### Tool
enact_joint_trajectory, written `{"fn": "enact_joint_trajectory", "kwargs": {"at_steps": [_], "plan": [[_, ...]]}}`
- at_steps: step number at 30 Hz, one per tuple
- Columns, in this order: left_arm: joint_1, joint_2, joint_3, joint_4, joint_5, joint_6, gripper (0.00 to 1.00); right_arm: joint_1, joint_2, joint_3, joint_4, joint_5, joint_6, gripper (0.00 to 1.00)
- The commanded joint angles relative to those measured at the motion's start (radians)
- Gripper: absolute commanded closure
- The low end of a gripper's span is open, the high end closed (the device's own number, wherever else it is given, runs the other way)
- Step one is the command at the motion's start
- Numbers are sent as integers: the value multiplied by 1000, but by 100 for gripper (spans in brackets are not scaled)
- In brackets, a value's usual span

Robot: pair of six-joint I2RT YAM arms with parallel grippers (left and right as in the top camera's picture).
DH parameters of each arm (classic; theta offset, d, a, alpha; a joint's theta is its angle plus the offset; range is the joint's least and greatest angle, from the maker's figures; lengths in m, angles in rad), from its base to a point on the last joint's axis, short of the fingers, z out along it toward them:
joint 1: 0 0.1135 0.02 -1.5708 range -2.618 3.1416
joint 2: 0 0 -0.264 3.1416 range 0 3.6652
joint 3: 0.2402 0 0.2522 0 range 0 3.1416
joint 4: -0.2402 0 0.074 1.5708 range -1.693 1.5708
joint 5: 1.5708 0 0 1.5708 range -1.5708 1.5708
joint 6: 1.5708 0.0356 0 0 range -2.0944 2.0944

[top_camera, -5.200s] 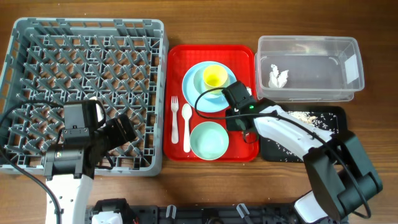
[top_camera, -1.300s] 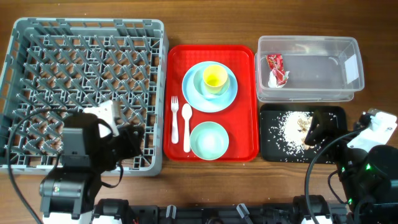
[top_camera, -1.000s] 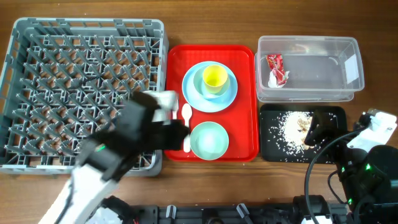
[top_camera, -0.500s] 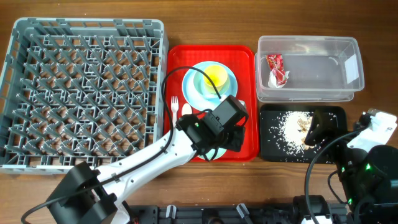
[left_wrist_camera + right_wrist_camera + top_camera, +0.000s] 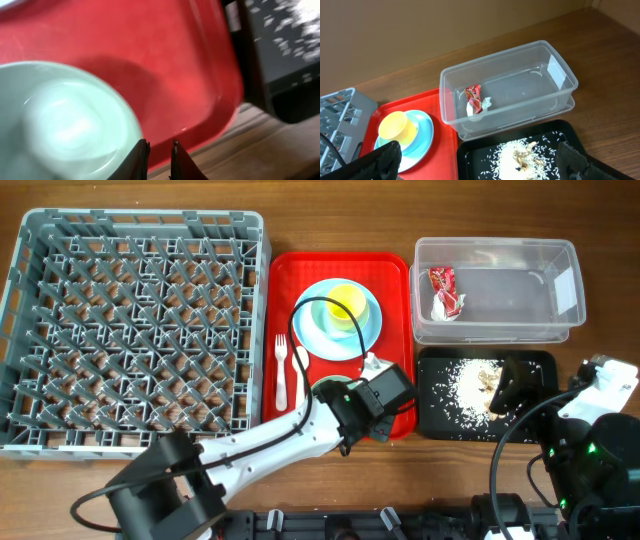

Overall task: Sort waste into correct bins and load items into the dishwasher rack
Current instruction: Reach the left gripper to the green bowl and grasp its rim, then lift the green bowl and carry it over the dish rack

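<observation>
The left hand [image 5: 159, 152] is being held nearly closed, with a narrow gap between the fingers, gripping nothing. The green bowl [image 5: 65, 125] is sitting just beside it on the red tray [image 5: 175, 75]. The right hand [image 5: 482, 160] is being held wide open.

Overhead: straight down, far, covers whole tabletop [image 5: 600, 210] from rack [image 5: 130, 320] to clear tub [image 5: 500, 290].
Left wrist: very close, blurred, angled down at red tray [image 5: 175, 75] corner, bowl [image 5: 60, 120] rim, black tray [image 5: 285, 95] edge.
Right wrist: raised, oblique, facing tub, black tray, red tray.
All three share both trays.
</observation>
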Motion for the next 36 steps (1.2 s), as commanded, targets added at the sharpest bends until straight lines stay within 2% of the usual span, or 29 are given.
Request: {"fn": "enact_joint_trajectory", "kwargs": {"at_steps": [1, 10, 18, 26, 36], "plan": [[-5, 16, 19, -18, -79, 4, 83, -3, 1, 8, 2, -13, -18, 0], [-62, 42, 19, -34, -72, 1, 80, -3, 1, 8, 2, -13, -18, 0], [-87, 110, 18, -35, -161, 1, 80, -3, 1, 8, 2, -13, -18, 0], [-87, 109, 19, -26, -169, 1, 89, -3, 1, 8, 2, -13, -18, 0], [-87, 70, 20, -21, -217, 1, 86, -3, 1, 8, 2, -13, -18, 0]]}}
